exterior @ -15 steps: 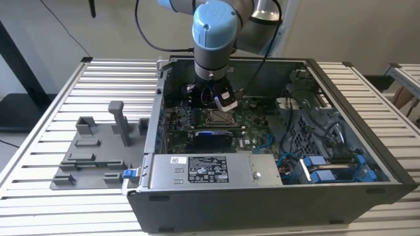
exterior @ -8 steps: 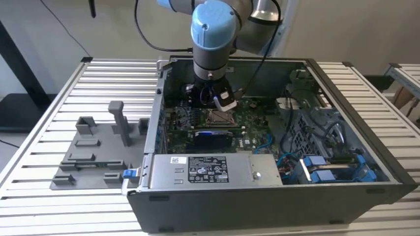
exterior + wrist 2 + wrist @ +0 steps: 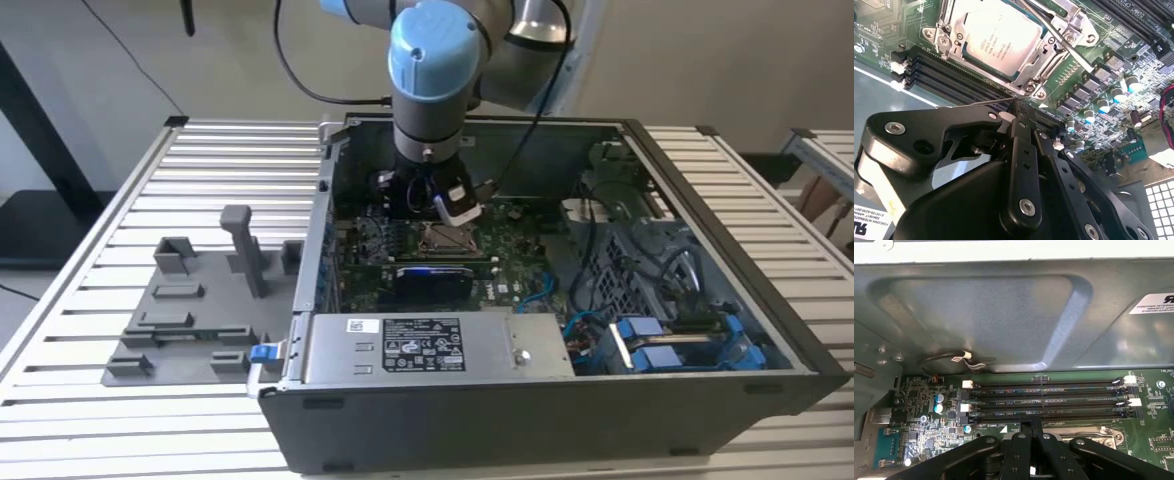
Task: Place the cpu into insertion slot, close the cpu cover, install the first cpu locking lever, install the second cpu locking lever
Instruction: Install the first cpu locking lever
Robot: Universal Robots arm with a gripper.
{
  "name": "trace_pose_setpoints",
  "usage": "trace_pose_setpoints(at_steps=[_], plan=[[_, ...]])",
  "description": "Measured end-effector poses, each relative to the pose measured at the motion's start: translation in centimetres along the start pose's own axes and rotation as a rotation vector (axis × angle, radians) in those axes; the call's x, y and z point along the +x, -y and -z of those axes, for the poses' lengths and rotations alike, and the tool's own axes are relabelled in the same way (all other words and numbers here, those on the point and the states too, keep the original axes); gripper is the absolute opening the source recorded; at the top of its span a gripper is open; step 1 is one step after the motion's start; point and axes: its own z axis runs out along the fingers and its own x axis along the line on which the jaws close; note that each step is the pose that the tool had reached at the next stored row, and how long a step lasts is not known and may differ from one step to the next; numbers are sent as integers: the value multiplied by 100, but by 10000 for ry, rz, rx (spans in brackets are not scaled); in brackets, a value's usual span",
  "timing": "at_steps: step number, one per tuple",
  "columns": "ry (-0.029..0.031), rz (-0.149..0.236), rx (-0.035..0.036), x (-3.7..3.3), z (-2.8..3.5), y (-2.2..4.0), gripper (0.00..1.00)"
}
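Observation:
The cpu (image 3: pixel 999 35), a silver-topped square chip, lies in its socket on the green motherboard. The cpu cover (image 3: pixel 1051 50), a metal frame with a cut-out middle, lies flat over its edges. One locking lever (image 3: pixel 1064 37) runs slanted along the cover's side. A second thin lever (image 3: pixel 979 103) stretches beside the socket, and its end meets the tip of my gripper (image 3: pixel 1015 107). The black fingers are shut together just outside the socket's corner. In the exterior view the gripper (image 3: pixel 454 210) hangs inside the case right above the socket (image 3: pixel 447 237). The first wrist view has the gripper (image 3: pixel 1031 421) at the socket's edge.
Dark memory slots (image 3: pixel 1054 400) run along the socket. The case's metal wall (image 3: pixel 1004 315) rises behind them. A white-labelled power-supply box (image 3: pixel 407 345) sits at the case front, with blue cables (image 3: pixel 654 345) towards the exterior view's right. A grey fixture (image 3: pixel 187 310) lies on the slatted table outside the case.

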Motion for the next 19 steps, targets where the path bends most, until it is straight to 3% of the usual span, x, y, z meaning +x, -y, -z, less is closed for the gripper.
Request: trace_pose_setpoints(at_steps=[19], plan=[[-48,-9,3,-124,-10,-5,11]])
